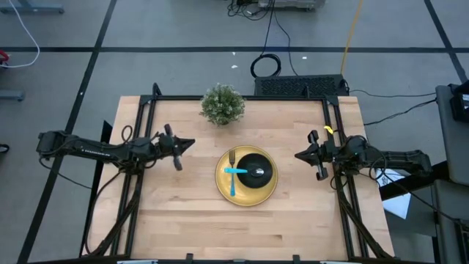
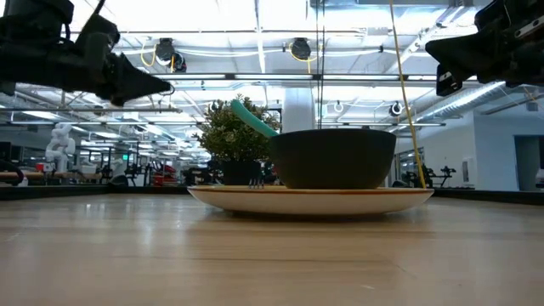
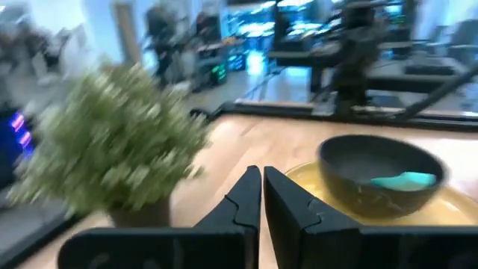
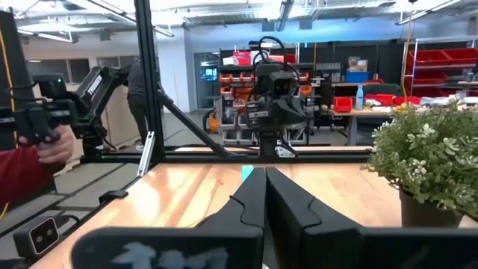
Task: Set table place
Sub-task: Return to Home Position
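The round yellow plate (image 1: pixel 245 177) lies flat on the light-wood table (image 1: pixel 183 220), at its middle. The black bowl (image 1: pixel 256 170) stands on the plate; it also shows in the low view (image 2: pixel 333 158) and the left wrist view (image 3: pixel 379 178). The spoon (image 1: pixel 248 172) rests in the bowl, its light-blue handle (image 2: pixel 252 117) slanting out over the rim. The fork (image 1: pixel 233 174) lies on the plate left of the bowl. My left gripper (image 1: pixel 190 143) is shut and empty, raised left of the plate. My right gripper (image 1: pixel 298 155) is shut and empty, raised right of the plate.
A small bushy green potted plant (image 1: pixel 222 104) stands at the table's far edge, behind the plate. The black frame rails (image 1: pixel 331 125) run along the table's left and right sides. A person's hand and red sleeve (image 4: pixel 30 161) show beyond the table in the right wrist view.
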